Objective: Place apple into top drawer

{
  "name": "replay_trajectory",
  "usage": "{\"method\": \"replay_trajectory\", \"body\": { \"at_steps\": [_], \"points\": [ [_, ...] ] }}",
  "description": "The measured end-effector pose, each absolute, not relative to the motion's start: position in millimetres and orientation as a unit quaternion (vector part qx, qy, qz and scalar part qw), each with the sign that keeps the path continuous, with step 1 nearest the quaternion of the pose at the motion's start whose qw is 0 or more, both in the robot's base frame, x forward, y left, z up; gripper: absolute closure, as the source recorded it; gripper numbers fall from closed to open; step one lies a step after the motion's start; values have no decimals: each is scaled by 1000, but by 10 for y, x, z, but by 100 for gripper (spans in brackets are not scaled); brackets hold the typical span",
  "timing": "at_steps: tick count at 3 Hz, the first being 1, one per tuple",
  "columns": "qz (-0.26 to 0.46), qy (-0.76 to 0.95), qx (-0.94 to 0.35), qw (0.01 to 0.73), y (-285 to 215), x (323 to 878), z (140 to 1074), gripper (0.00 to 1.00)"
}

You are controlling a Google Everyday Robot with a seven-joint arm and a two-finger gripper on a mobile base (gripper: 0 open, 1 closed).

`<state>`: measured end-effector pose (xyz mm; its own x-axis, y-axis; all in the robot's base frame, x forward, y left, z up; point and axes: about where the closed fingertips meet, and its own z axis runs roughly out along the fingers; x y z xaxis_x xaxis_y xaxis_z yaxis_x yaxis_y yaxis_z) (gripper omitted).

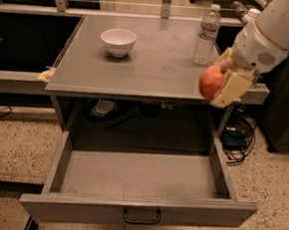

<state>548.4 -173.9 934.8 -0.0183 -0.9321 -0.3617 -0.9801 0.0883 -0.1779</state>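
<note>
The red-orange apple [210, 81] is held in my gripper [221, 85], lifted off the grey table [148, 62] and hanging at its front right edge. The gripper's pale yellow fingers [231, 87] are shut on the apple, one in front of it and one behind. The top drawer [139, 184] is pulled wide open below the table, its inside bare but for a few things in the shaded back part, with a small dark handle [141, 216] on its front panel. The apple is above the drawer's right side wall, well over it.
A white bowl [118, 41] stands on the table at the back left. A clear water bottle [207, 35] stands at the back right, close behind my arm. Cables [237, 139] lie on the floor to the right of the drawer.
</note>
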Motion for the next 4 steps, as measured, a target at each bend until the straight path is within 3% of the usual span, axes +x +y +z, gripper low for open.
{"method": "replay_trajectory", "body": {
  "at_steps": [2,4],
  "points": [
    [69,715,-674,172,-1754,5245,9151,100],
    [94,706,-685,156,-1677,5140,7978,100]
  ]
}}
